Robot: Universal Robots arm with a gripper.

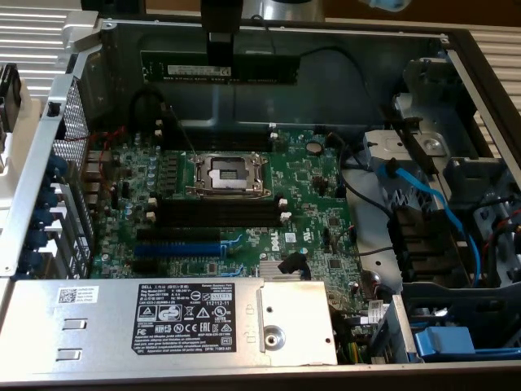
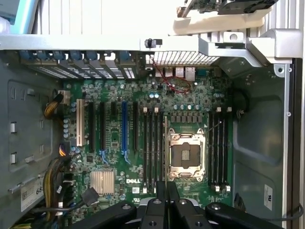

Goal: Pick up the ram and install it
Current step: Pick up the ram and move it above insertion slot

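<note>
Halfway: ram in the grip, not yet seated

From the exterior view I see my gripper (image 1: pixel 220 50) at the back of the open computer case (image 1: pixel 342 90), its jaws clamped together on the ram (image 1: pixel 260 69). The dark-green stick hangs level and lengthwise in front of the case's back wall, clear of the motherboard (image 1: pixel 309 187) and touching nothing but the jaws. I judge the pick-up done.

The install is not done. The long black slots (image 1: pixel 216 210) beside the CPU socket (image 1: pixel 226 173) look empty to me, and the ram is well apart from them, up and back toward the wall. In the wrist view the gripper (image 2: pixel 161 191) looks straight down on the board, with slot banks on either side of the socket. I cannot tell which slot the stick lines up with.
</note>
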